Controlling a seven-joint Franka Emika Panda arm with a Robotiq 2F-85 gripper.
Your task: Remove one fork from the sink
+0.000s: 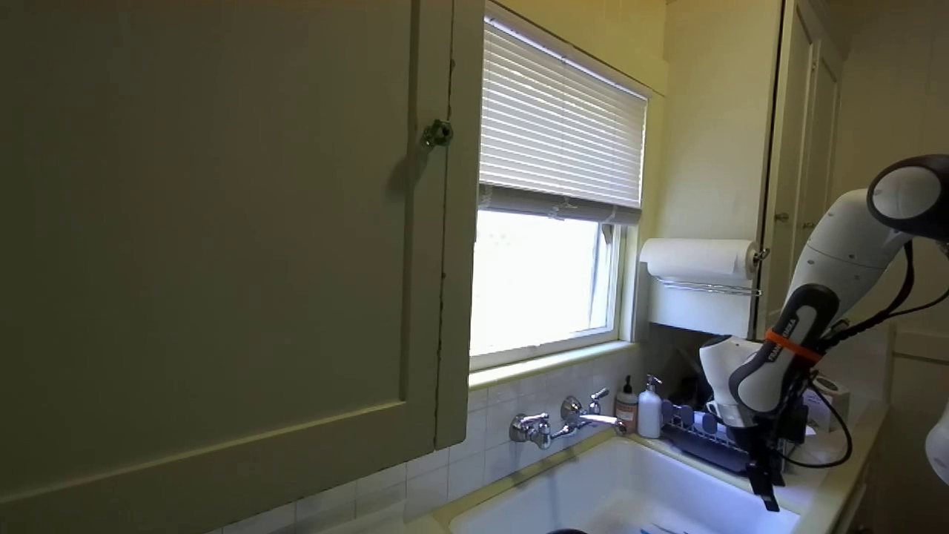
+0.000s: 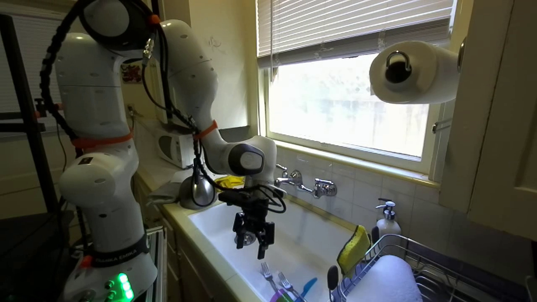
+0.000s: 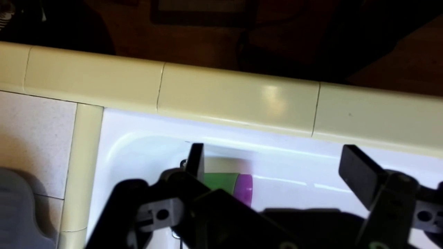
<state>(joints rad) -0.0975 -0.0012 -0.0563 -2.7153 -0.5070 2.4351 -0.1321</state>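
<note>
The white sink (image 2: pixel 306 235) shows in both exterior views (image 1: pixel 623 475) and in the wrist view (image 3: pixel 138 125). Two silver forks (image 2: pixel 267 273) (image 2: pixel 286 282) show tines up near the sink's front wall; their lower parts are cut off by the frame edge. A blue utensil (image 2: pixel 309 287) is beside them. The forks are not visible in the wrist view. My gripper (image 2: pixel 251 248) is open and empty above the sink, higher than the forks. In the wrist view its fingers (image 3: pixel 273 155) are wide apart. It also shows in an exterior view (image 1: pixel 771 506).
A green and purple cup (image 3: pixel 244 188) is in the sink, partly behind a finger. A dish rack (image 2: pixel 402 247) with a yellow sponge (image 2: pixel 354 249) stands at the sink's end. The tap (image 1: pixel 571 424) juts from the tiled wall. The tiled front edge (image 3: pixel 235 95) borders the sink.
</note>
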